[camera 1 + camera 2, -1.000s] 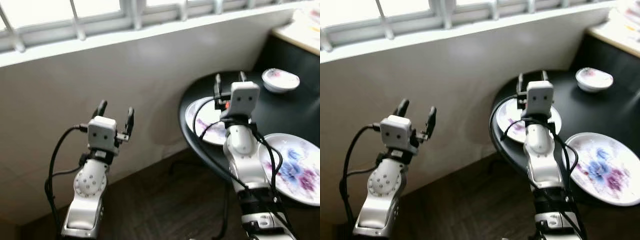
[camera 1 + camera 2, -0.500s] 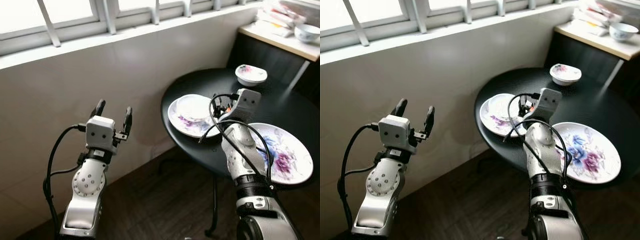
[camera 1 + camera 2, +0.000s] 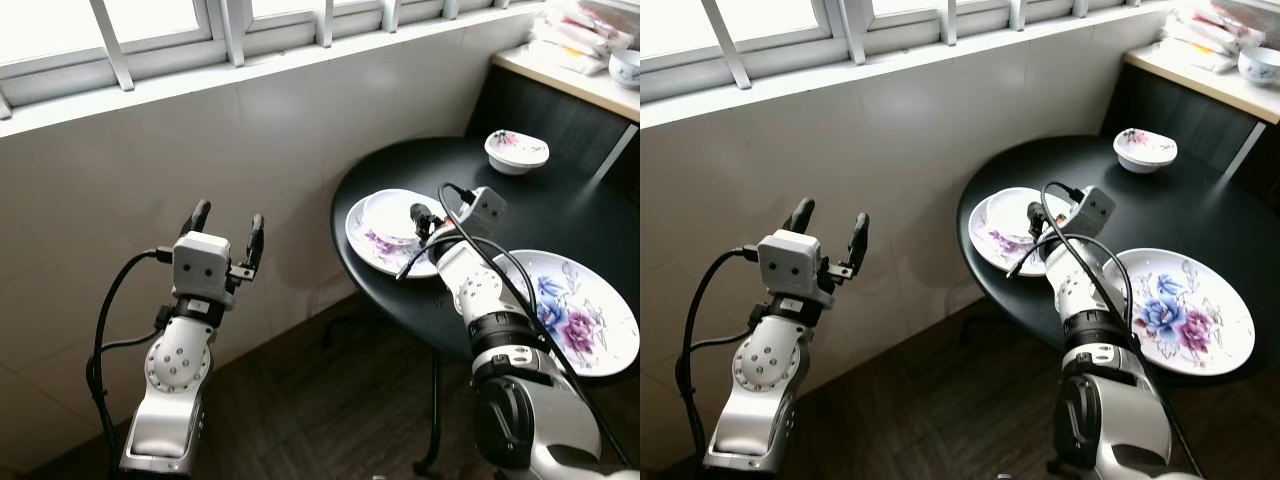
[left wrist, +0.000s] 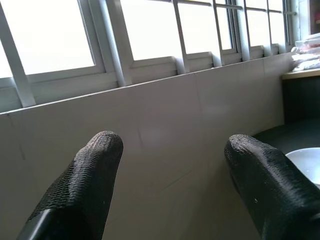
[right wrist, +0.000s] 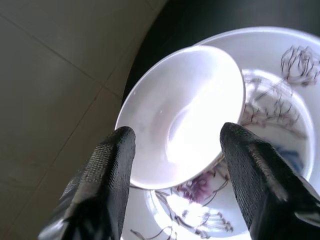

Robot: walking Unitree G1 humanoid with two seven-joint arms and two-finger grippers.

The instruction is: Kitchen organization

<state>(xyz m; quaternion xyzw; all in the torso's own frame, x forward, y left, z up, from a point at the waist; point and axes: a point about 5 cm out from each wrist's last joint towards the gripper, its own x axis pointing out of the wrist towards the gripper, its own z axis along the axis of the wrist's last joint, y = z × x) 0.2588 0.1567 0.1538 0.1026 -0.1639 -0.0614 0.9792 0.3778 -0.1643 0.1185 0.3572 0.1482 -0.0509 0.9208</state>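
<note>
Hovering over a white bowl (image 5: 180, 115), the right pincer (image 5: 175, 150) has its fingers spread wide — the bowl sits on a floral plate (image 3: 375, 240) at the near-left edge of the round black counter (image 3: 450, 170). Left pincer (image 3: 228, 222) is raised beside the wall, open, holding nothing.

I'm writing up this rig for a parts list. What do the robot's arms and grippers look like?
Both arms are silver with rounded, jointed segments. The left gripper and right gripper each have two long black textured fingers on a pale boxy wrist housing. Loose black cables loop along each forearm.
</note>
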